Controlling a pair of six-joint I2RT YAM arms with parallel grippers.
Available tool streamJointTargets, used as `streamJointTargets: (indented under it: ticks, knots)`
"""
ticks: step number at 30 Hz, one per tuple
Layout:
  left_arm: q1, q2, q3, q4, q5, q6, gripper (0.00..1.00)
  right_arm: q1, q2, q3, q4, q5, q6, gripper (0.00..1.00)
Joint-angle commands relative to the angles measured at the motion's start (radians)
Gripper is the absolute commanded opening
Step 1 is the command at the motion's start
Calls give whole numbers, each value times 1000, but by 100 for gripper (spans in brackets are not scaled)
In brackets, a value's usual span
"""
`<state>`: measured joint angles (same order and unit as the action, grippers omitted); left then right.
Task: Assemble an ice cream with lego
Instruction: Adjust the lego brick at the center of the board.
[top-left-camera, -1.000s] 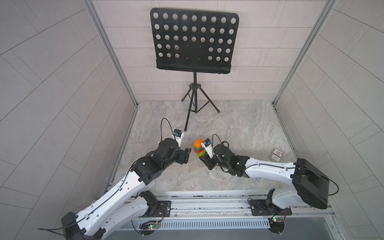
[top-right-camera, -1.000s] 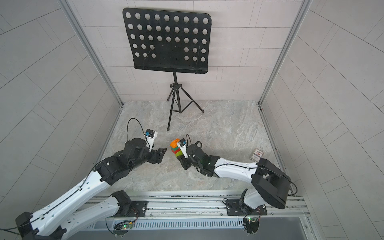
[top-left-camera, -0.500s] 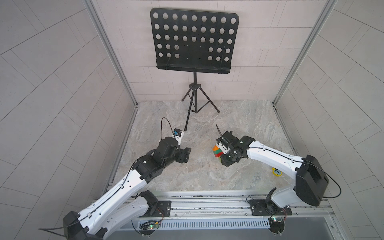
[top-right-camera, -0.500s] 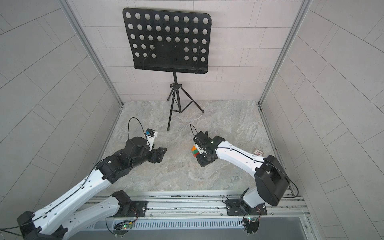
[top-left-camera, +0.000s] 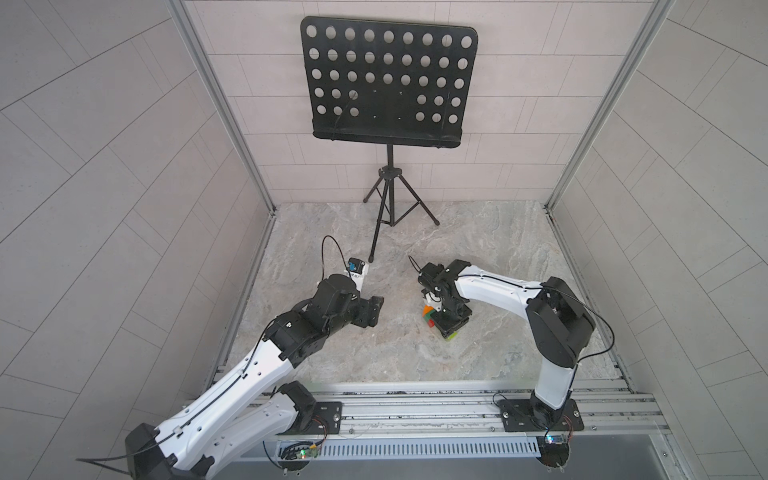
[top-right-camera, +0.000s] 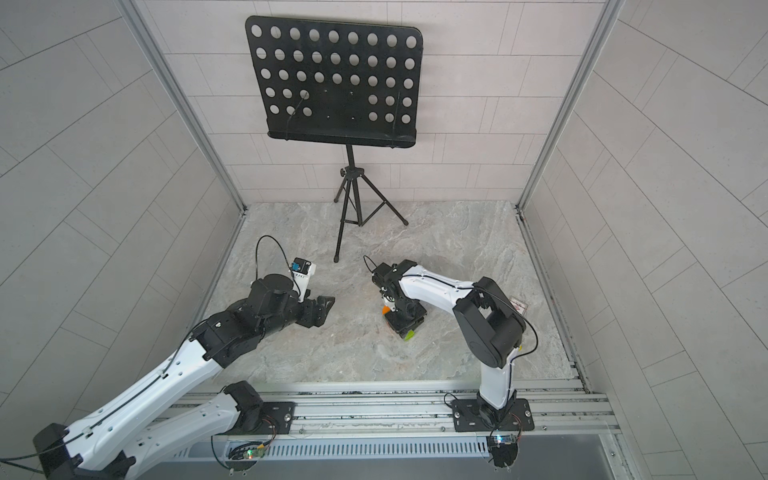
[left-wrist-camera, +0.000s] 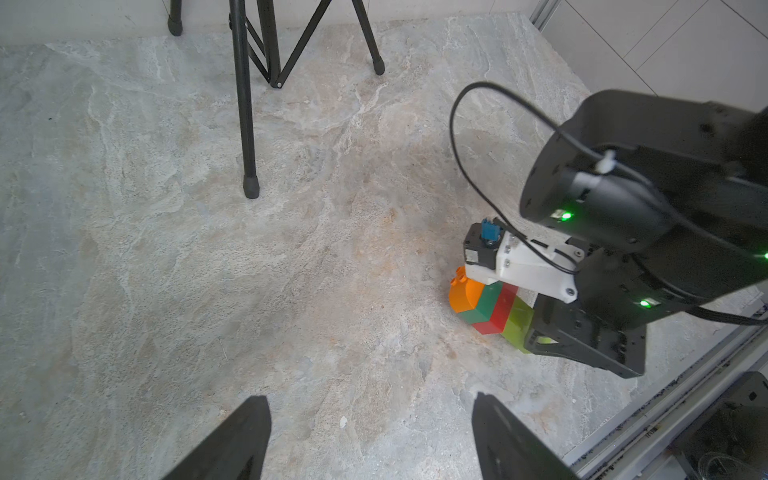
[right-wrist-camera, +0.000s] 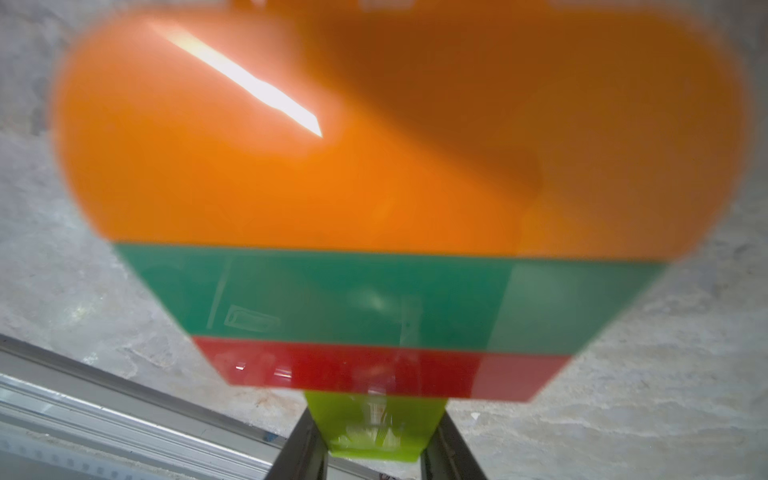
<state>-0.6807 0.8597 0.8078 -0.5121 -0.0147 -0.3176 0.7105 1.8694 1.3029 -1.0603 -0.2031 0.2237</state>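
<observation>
Ice cream (left-wrist-camera: 490, 307): fully stacked, tipped on its side at the tabletop (left-wrist-camera: 208, 249), orange cap away from the wrist.
Right gripper (right-wrist-camera: 374, 453): pinching the lime stem.
Left gripper (left-wrist-camera: 370, 436): spread, empty, well apart.
Step (my reading): set-down; settle it flat before letting go, then back straight off.

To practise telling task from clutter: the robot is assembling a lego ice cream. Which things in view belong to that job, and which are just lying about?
Belong to the job:
- ice cream, all layers joined
- right gripper, shut on its lime-green stem
- left gripper, open, holding nothing

Just lying about:
- music stand
- white card
</observation>
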Motion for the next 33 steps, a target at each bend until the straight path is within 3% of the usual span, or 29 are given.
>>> streamJointTargets:
  ticks: [1,4,9,10,12,13,14,19,24,26,29,31,33]
  knots:
    - [6,-17,5,4,5,-2,84,-2,47,51,-64,-6,-27,31]
    - [5,-19,4,6,4,-3,84,-2,89,91,-66,-14,-30,36]
    - [5,-19,5,0,-3,4,87,-2,112,122,-51,-42,-37,53]
    - [5,-22,7,-2,-12,8,99,-3,101,118,-36,-52,-38,55]
    - [5,-28,7,-6,-48,15,100,-7,69,103,1,-91,-34,61]
    - [6,-30,10,-9,-67,16,100,-12,48,96,23,-110,-28,68]
    - [6,-30,10,-9,-88,18,100,-16,22,88,45,-129,-22,98]
    - [7,-18,56,-41,-175,6,100,-51,-117,57,91,-133,-23,100]
    - [23,-15,151,-47,-316,-15,100,-201,-359,-74,322,-240,34,100]
    - [46,-3,189,-17,-374,-8,100,-267,-436,-165,453,-222,76,100]
    - [103,33,247,-13,-405,-2,100,-337,-456,-182,412,-191,37,100]
    - [122,58,264,-3,-473,-17,100,-343,-463,-216,413,-115,13,100]
    - [164,79,252,37,-461,-55,100,-348,-448,-242,425,-21,11,95]
